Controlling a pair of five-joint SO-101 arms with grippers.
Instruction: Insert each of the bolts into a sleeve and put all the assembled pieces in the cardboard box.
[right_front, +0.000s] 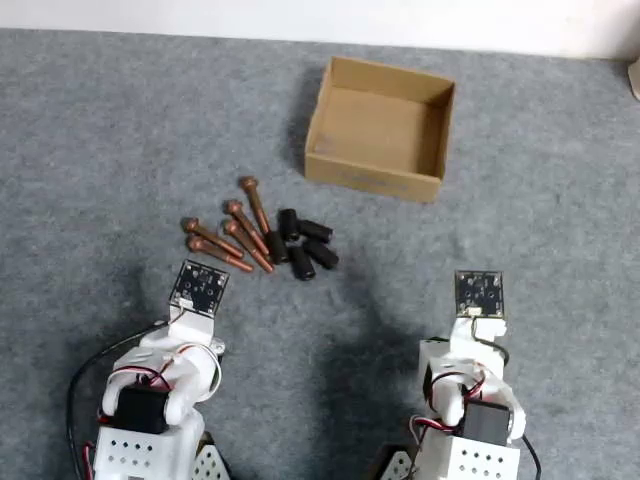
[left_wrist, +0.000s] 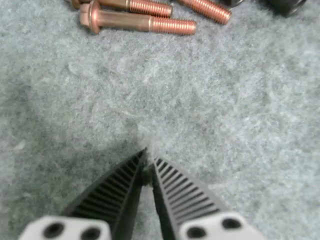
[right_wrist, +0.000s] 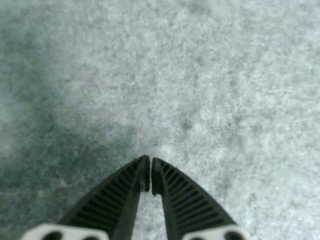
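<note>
bolts (right_front: 232, 238) lie bunched at one o'clock of my left gripper (left_wrist: 149, 167), with sleeves (right_front: 303, 245) touching them at their three o'clock. box (right_front: 372, 181) sits beyond the pile at one o'clock. my right gripper (right_wrist: 150, 175) hangs over carpet (right_wrist: 200, 75). both grippers are pinched tip to tip.

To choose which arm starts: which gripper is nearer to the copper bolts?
Left. The left gripper sits just short of the bolts, right ahead of it; the right gripper is farther off to their side, over bare carpet.
</note>
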